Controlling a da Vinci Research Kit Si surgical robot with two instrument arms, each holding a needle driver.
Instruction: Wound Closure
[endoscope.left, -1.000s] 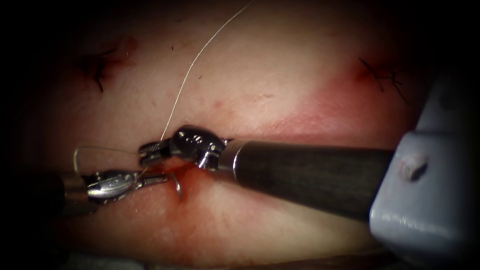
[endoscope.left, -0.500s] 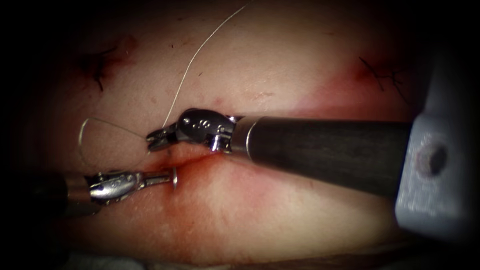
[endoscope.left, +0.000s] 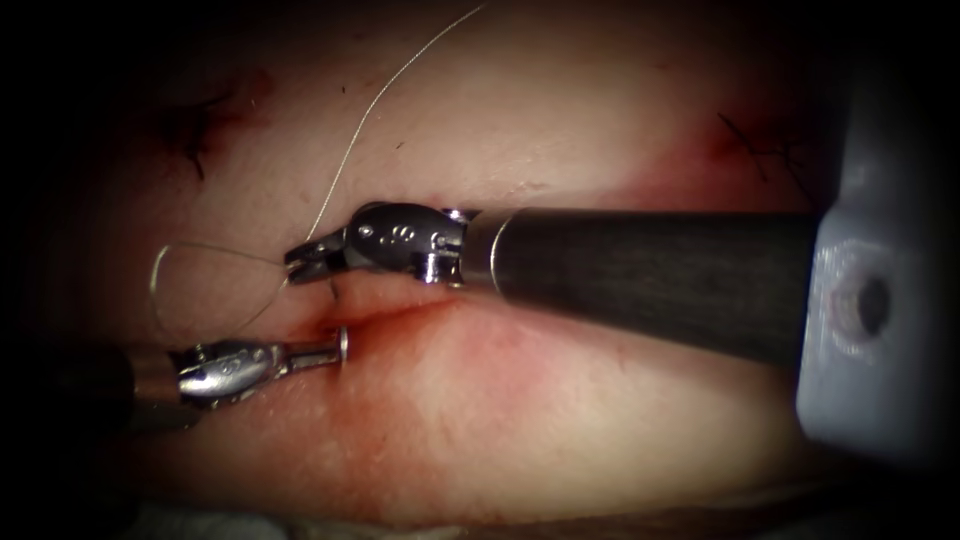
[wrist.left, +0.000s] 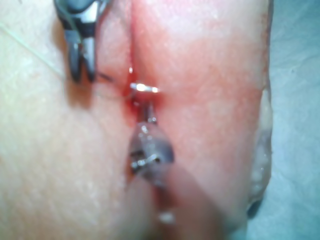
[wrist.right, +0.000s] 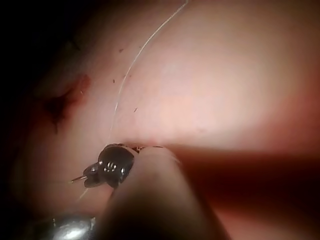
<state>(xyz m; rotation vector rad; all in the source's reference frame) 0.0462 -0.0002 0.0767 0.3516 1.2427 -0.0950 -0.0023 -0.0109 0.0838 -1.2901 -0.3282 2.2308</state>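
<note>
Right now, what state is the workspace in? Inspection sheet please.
Surface: tissue, cut with red fluid.
Job's things: needle at the cut's left end, whether in tissue unclear; thread runs to the right tool and loops left.
Clutter: dark thread ends.
Grippers: left tool holds the needle, where along its curve unclear; right tool at the thread, hold unclear.
Cables: nothing seen.
Surroundings: pale sheet.

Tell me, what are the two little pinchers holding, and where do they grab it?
The left tool grips the needle somewhere along its curve, at the cut; whether it is in the tissue is unclear. The right tool seems shut on the thread, near its loop.
</note>
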